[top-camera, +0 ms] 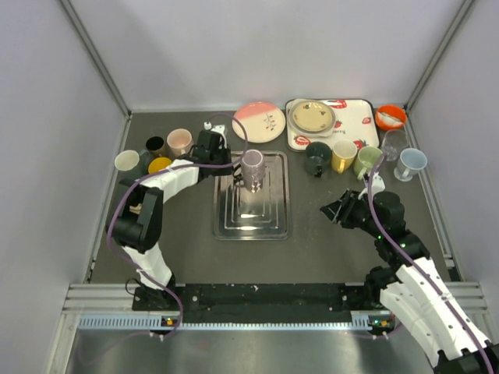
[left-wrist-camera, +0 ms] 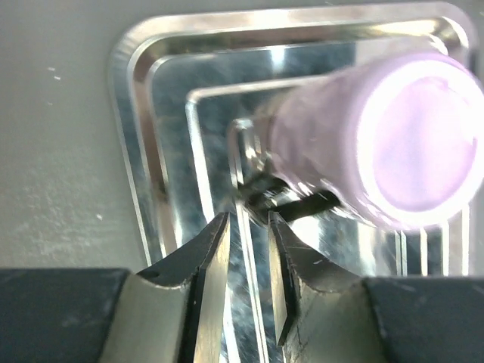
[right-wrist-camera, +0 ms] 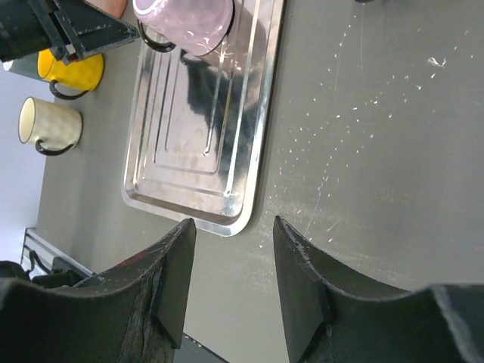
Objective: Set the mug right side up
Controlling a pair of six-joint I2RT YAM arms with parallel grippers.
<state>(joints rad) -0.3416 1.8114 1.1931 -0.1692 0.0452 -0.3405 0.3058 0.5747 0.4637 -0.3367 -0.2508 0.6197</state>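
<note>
The left arm (top-camera: 168, 181) reaches forward from its base and bends right at the elbow, wrist level over the far left corner of the tray; the right arm (top-camera: 405, 249) is folded low on the right, pointing left toward the tray's right edge. The dark matte table (top-camera: 327, 249) lies bare between the two, with cups clustered at its far left and crockery along the far right. The steel tray (top-camera: 252, 234) is mirror-bright, rectangular and stepped in rounded ridges. The lilac mug (top-camera: 252, 167) stands at the tray's far end, glossy, mouth down, apparently resting on its rim. The right gripper (right-wrist-camera: 233, 223) hovers over bare table just right of the tray, fingers moderately apart and holding nothing. The left gripper (left-wrist-camera: 248, 219) has its fingers drawn to a narrow gap with nothing between them; the mug's dark handle (left-wrist-camera: 291, 203) sits just past the tips, and contact is unclear.
</note>
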